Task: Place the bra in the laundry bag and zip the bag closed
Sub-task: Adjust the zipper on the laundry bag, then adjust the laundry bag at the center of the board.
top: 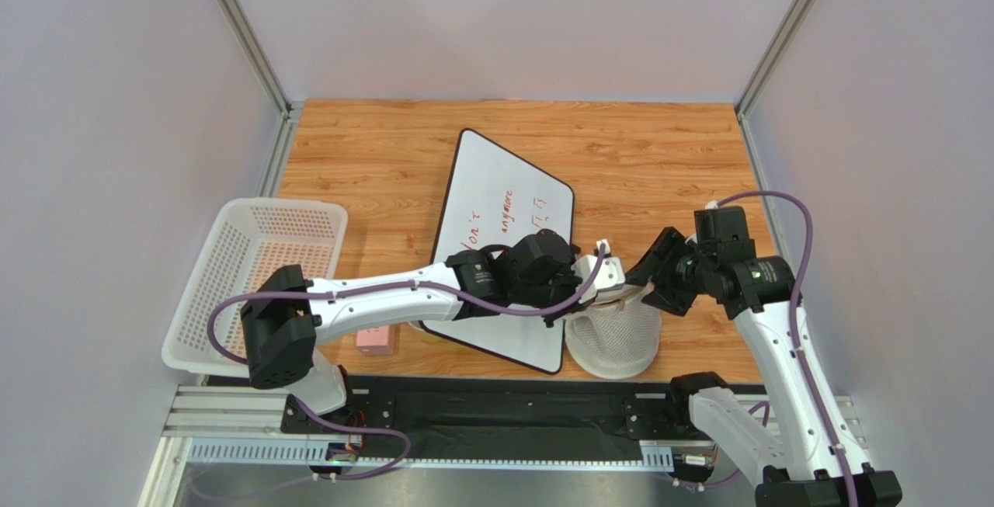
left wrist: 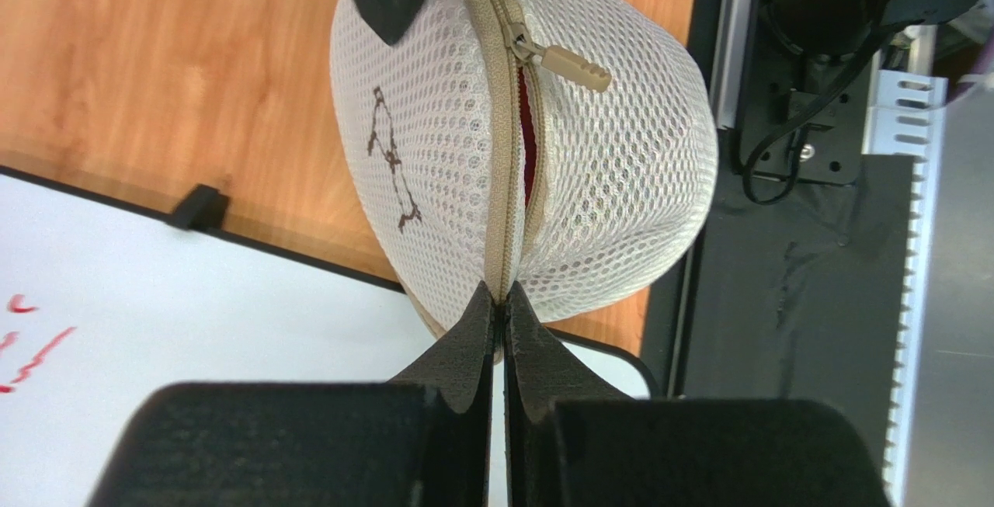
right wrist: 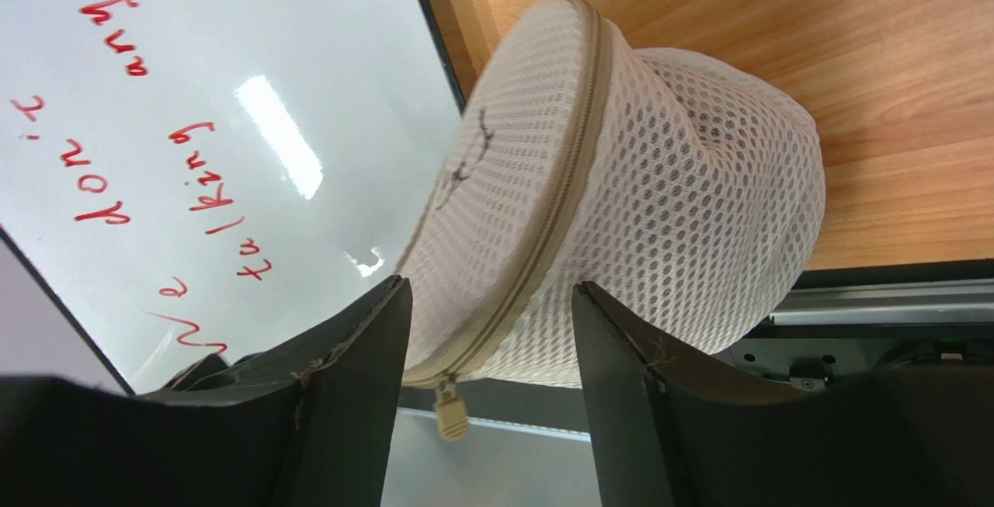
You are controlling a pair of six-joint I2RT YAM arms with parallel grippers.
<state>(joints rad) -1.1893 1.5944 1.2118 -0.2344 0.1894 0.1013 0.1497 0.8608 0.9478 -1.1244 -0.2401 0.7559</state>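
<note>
Laundry bag (top: pixel 613 338) on table (top: pixel 653 158) near edge: soft, light mesh, collapses easily. Bra (left wrist: pixel 527 140) inside. Left pincer (left wrist: pixel 499 309) clamped on zipper seam; right pincer (right wrist: pixel 490 344) apart, straddling zipper pull (right wrist: pixel 448 409), best hold.

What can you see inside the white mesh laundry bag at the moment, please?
Through the unzipped gap of the laundry bag, beside the zipper pull, a sliver of dark red fabric shows, presumably the bra. The mesh covers the rest, so its shape and position cannot be seen.
</note>
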